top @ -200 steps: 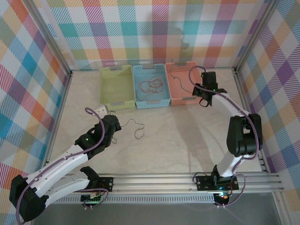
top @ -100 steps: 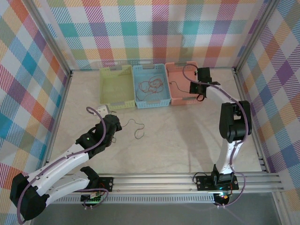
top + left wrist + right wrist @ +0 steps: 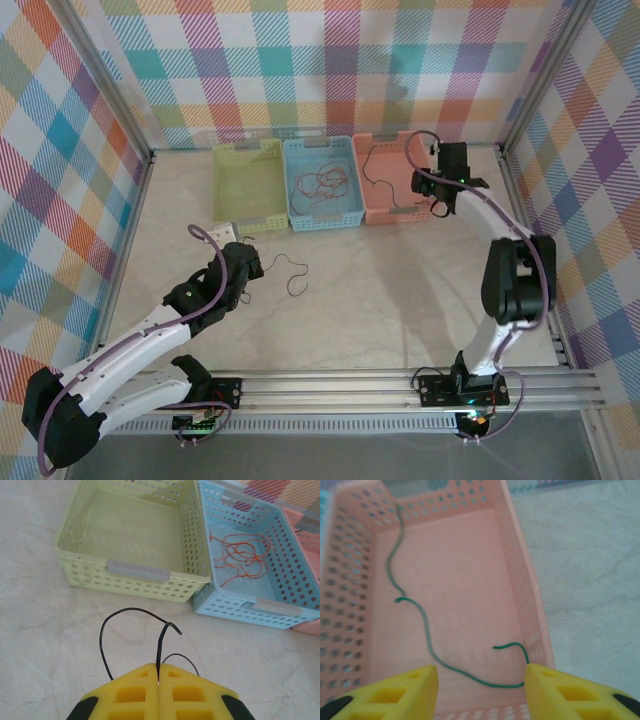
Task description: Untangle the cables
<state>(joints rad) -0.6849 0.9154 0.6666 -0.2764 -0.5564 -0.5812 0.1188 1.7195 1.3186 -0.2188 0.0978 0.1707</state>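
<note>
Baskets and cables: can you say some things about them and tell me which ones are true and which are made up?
1. The blue basket stands between the green basket and the pink basket. True.
2. The left gripper pinches a black cable. True.
3. The orange cable lies in the green basket. False: it lies in the blue basket.
4. The right gripper grips the green cable. False: its jaws stand open, and that cable lies loose in the pink basket.
</note>
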